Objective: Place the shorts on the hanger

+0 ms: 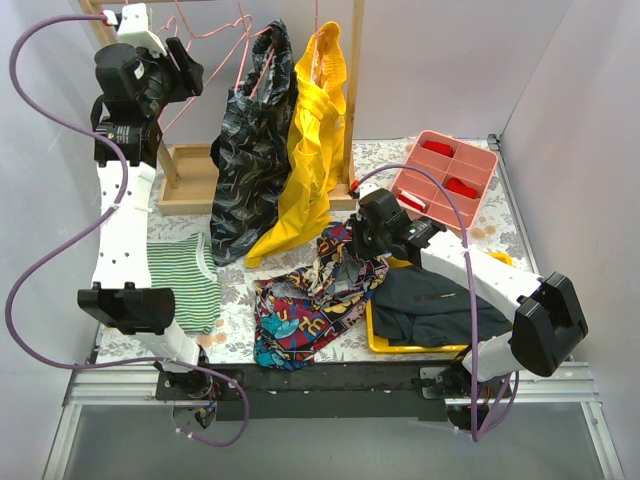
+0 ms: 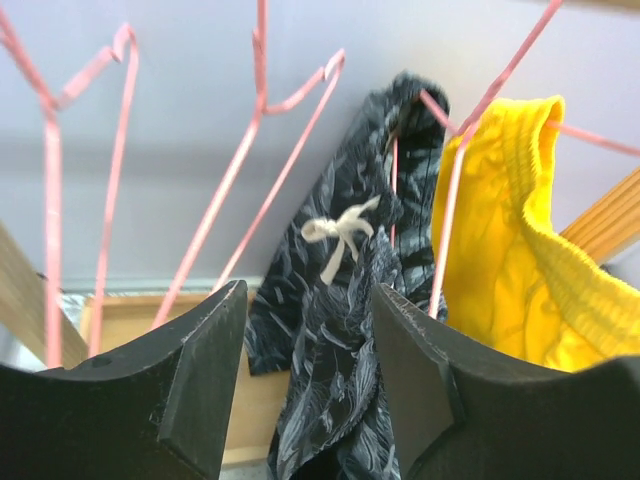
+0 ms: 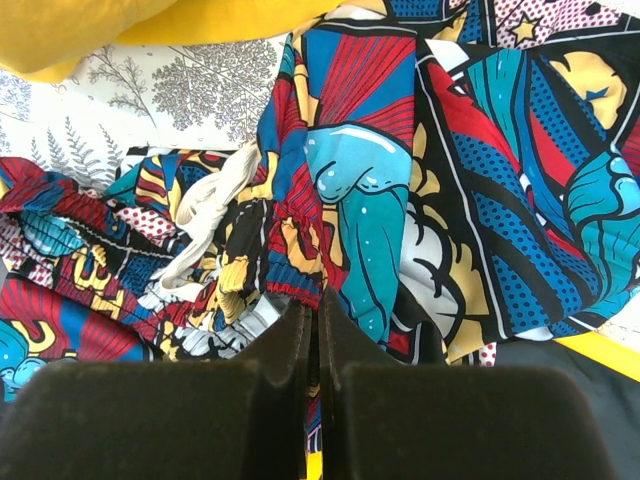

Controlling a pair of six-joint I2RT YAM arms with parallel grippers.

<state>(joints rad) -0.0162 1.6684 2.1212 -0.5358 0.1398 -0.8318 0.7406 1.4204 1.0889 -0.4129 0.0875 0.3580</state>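
The comic-print shorts lie crumpled on the table's middle front, one end raised toward my right gripper. In the right wrist view the right gripper is shut on the shorts' elastic waistband, with the white drawstring beside it. My left gripper is raised at the back left by the rack, open and empty. In the left wrist view the left gripper faces empty pink hangers; an empty pink hanger hangs on the rail next to it.
A black-grey patterned garment and a yellow garment hang on the wooden rack. A green striped garment lies front left. A dark garment fills a yellow tray. A pink compartment box sits back right.
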